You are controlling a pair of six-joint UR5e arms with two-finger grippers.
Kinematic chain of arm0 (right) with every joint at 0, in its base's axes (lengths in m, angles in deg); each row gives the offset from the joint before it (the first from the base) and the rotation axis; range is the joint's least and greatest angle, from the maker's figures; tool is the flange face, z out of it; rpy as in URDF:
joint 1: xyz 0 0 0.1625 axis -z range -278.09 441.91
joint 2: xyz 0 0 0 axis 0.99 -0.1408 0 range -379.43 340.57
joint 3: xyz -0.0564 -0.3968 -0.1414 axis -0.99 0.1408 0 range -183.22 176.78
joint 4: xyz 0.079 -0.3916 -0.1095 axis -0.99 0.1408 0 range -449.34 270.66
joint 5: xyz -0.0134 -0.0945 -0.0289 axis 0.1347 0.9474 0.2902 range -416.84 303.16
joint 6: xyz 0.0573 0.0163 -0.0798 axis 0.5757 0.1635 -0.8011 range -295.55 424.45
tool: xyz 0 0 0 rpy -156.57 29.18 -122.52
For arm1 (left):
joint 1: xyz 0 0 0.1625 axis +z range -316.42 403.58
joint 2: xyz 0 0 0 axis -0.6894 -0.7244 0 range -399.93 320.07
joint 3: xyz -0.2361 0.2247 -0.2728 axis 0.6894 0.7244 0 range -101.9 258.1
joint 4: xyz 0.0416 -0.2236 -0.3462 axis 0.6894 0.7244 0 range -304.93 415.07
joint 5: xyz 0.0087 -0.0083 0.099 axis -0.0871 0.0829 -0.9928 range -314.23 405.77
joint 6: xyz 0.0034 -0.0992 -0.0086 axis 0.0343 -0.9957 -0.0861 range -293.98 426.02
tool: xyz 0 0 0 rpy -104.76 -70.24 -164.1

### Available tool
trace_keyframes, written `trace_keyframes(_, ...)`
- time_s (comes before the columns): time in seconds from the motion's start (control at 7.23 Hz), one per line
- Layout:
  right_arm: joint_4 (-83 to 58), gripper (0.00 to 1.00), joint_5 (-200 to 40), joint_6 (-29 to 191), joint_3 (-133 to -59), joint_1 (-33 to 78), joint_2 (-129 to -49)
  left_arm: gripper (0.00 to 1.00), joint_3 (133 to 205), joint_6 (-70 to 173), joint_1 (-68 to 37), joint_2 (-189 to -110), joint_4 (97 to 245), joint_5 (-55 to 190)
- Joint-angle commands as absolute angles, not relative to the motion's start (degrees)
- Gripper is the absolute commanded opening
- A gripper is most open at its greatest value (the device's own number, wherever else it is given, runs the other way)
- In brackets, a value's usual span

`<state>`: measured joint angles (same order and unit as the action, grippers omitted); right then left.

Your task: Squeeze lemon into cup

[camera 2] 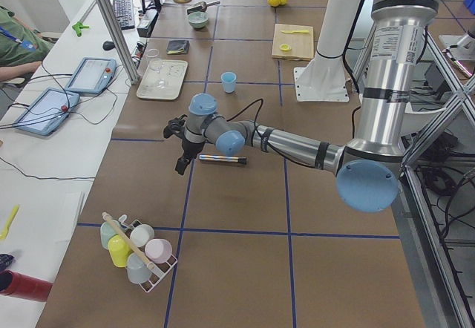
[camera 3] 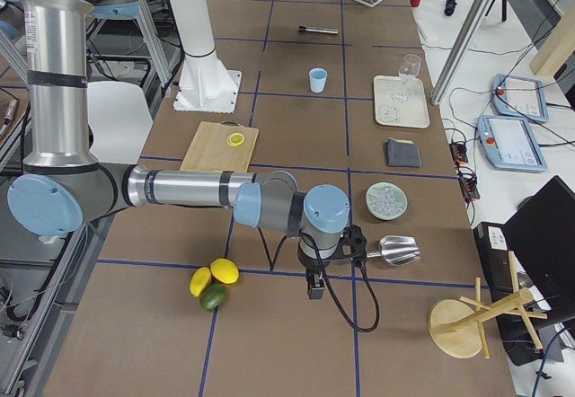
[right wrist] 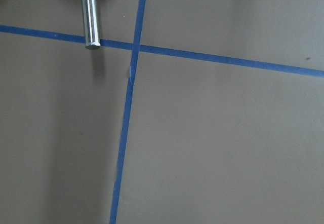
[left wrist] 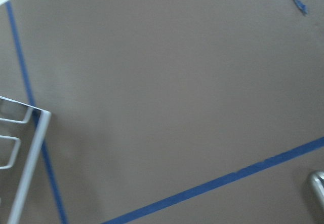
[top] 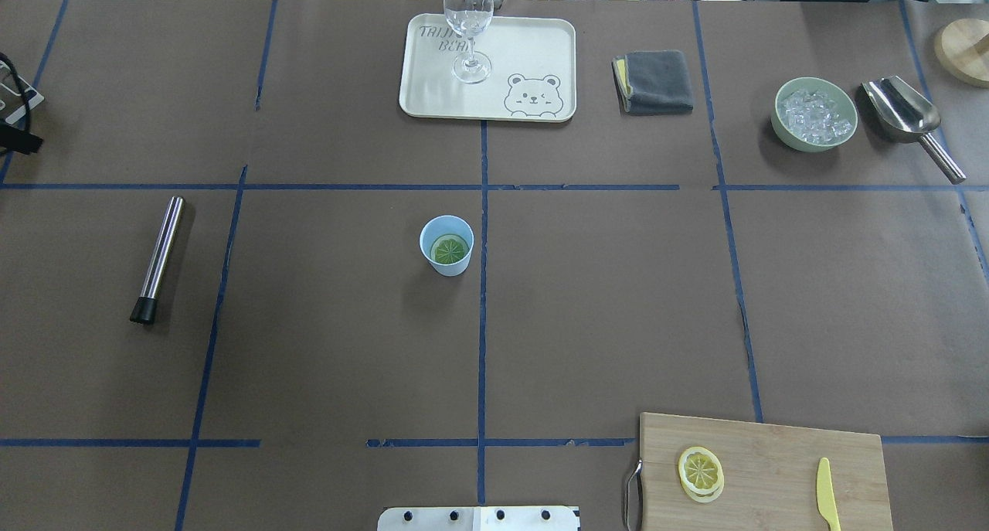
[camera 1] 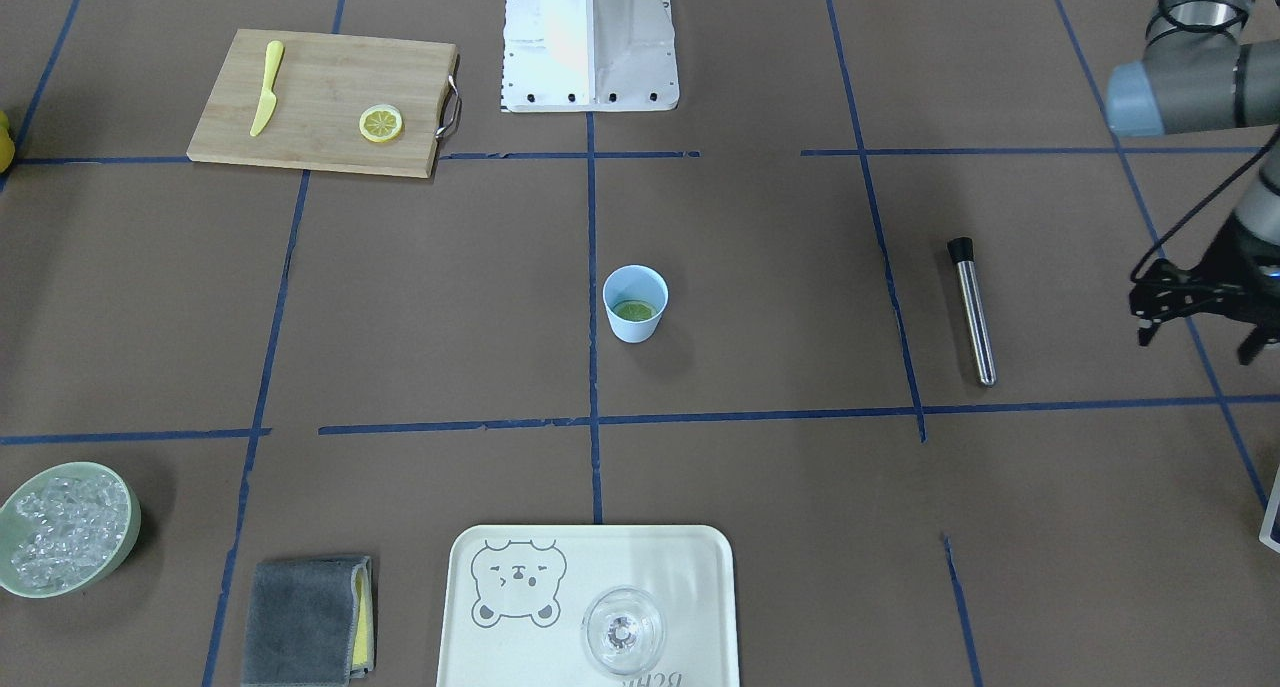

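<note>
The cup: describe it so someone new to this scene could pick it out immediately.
On the brown table gridded with blue tape, look near the centre, just left of the middle tape line in the overhead view. The cup stands there alone: small, pale blue, handleless, a round slice inside. The glass is clear and stemmed; the bowl is green and holds ice.

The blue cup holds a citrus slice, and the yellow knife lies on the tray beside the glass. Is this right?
Not quite. The yellow knife lies on the wooden board, not on the tray. The overhead view shows it. The cup does hold a slice.
</note>
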<state>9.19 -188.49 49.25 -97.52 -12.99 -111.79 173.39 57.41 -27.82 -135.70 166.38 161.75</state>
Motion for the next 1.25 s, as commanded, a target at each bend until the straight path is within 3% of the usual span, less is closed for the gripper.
trace_keyframes(0.0, 9.19, 1.00, -188.50, 49.25, -97.44, -13.01, -111.62, 1.00, 172.77, 75.87, -40.65, -135.64, 156.63, 164.68)
trace_keyframes(0.28, 9.19, 1.00, -188.41, 49.16, -97.44, -13.01, -111.62, 1.00, 172.59, 76.56, -45.88, -134.77, 144.15, 173.53)
trace_keyframes(0.69, 9.19, 1.00, -188.50, 49.16, -97.78, -13.01, -111.62, 1.00, 174.15, 76.74, -46.06, -127.93, 143.21, 176.96)
trace_keyframes(1.11, 9.19, 1.00, -188.59, 48.98, -97.96, -12.93, -111.71, 1.00, 173.91, 76.30, -45.98, -127.11, 142.70, 181.12)
